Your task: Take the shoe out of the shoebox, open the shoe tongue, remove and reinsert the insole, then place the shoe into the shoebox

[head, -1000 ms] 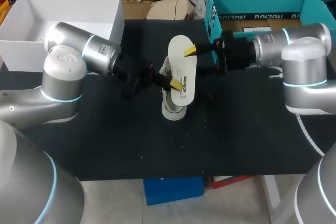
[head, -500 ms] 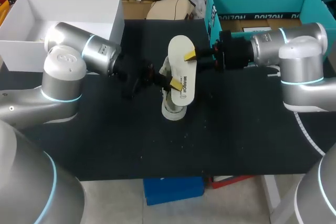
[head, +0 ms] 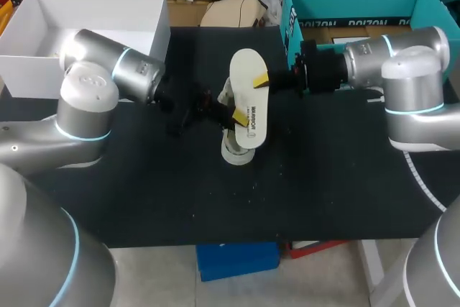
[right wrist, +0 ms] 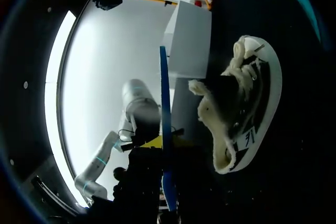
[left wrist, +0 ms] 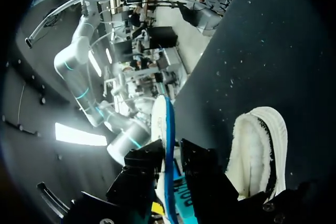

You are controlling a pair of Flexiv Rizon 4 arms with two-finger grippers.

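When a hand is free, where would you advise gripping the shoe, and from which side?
Grip the shoe at its near end, coming from the front edge of the table. That end pokes out from under the insole, held above by the left hand and right hand, and its fleecy rim offers an edge to pinch, I think.

A black table (head: pixel 144 199) is filling the scene, its matte top taking the light evenly and giving back no glare. Small pale specks (head: pixel 192 215) are dotting the table's surface, thinly scattered toward its near edge and showing again as fine white flecks in the left wrist view. A thin white curved line (head: pixel 422 185) is running across the table's right side, bending toward the table's near right corner.
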